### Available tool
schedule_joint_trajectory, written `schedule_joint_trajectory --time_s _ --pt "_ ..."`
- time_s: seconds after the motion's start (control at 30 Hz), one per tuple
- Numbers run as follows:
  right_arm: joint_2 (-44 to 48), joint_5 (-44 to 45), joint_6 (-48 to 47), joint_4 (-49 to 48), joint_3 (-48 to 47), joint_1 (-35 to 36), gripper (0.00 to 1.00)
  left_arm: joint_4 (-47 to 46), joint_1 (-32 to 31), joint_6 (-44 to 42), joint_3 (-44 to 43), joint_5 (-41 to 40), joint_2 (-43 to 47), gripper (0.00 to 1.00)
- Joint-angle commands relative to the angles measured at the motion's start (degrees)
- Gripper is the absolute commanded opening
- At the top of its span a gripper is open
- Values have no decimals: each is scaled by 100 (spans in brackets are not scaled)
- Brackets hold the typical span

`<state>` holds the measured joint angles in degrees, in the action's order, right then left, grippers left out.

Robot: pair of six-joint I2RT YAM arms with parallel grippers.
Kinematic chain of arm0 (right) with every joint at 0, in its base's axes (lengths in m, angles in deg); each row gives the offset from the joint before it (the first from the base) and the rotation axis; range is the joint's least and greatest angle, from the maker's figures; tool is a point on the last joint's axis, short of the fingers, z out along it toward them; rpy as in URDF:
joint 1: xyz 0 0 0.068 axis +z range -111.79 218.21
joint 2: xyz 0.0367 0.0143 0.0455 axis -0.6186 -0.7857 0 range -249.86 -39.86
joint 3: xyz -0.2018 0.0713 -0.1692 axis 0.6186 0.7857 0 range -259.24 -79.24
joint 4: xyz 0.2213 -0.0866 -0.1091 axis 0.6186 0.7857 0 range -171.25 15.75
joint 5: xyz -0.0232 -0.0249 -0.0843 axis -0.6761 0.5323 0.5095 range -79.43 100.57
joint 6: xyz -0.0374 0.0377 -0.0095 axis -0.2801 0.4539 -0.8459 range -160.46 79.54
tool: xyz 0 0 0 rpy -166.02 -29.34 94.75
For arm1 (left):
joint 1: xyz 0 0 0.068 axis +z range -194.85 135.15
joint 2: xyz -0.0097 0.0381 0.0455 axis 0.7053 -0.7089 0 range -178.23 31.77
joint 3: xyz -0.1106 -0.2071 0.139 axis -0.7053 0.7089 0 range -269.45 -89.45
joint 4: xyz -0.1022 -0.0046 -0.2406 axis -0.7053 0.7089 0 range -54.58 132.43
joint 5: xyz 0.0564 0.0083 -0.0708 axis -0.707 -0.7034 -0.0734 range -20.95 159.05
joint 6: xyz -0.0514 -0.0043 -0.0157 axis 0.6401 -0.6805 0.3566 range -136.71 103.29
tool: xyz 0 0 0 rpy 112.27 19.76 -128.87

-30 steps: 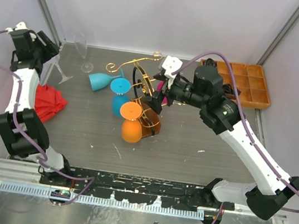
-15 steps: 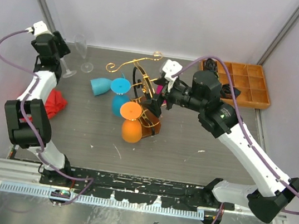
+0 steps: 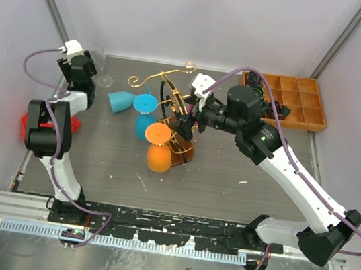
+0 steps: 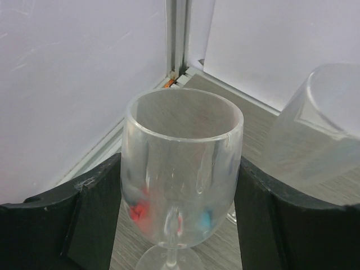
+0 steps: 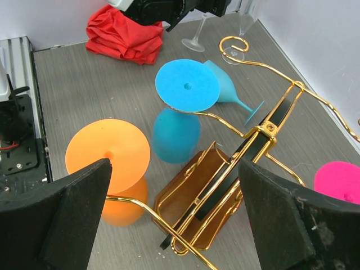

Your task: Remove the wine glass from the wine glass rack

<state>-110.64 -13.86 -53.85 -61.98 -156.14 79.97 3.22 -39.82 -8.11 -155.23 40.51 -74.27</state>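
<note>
At the middle of the worktop (image 3: 214, 181), the wine glass rack (image 5: 263, 130) stands upright on its brown base, gold arms spreading outward. Three glasses hang from it bowl-down, each foot caught over the wire: an orange glass (image 5: 108, 149) on the rack's near side, a blue glass (image 5: 187, 85) just behind that, and a pink glass (image 5: 337, 183) on the rack's right. Because they hang by the foot, my judgement is that each must slide out along its arm past the curled end rather than lift straight up.

The right tool (image 5: 175, 191) hovers directly over the rack with its fingers spread wide and nothing in them. It looks placed to choose a glass, and none has been taken.

A teal glass (image 3: 121, 100) lies on its side on the worktop just left of the rack.

Well to the rack's left, at the far corner, the left tool (image 4: 180, 225) has its fingers (image 4: 95, 219) pressed against both sides of an upright clear glass (image 4: 180, 146). It grips the bowl, probably for want of room at the stem. A second clear glass (image 4: 320, 135) sits just beside it.

A red cloth (image 3: 24, 126) lies left of the rack. A wooden tray (image 3: 306, 98) sits to the rack's right.
</note>
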Motion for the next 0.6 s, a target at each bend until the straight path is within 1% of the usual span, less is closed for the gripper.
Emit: schedule_joint_trajectory --time_s 0.0,0.07,0.13,0.2,0.27,0.43,0.57 --pt "-92 137 -68 -334 1 -19 100 -1303 -8 -501 -76 -586 -266 62" --pt "-123 167 -89 -327 22 -20 100 -1729 -3 -648 -18 -732 -458 60" --pt "-141 192 -96 -336 40 -20 100 -2490 -2 -831 74 -928 -688 58" --pt "-169 193 -85 -334 52 -25 100 -3127 -3 -983 167 -945 -904 56" --pt "-204 193 -93 -344 89 -19 100 -3251 4 -1005 175 -913 -1033 54" --pt "-391 185 -96 -346 43 -19 100 -3518 -3 -751 270 -970 -1261 55" --pt "-481 159 -91 -345 0 -22 100 -3882 -3 -827 343 -1000 -1434 55"
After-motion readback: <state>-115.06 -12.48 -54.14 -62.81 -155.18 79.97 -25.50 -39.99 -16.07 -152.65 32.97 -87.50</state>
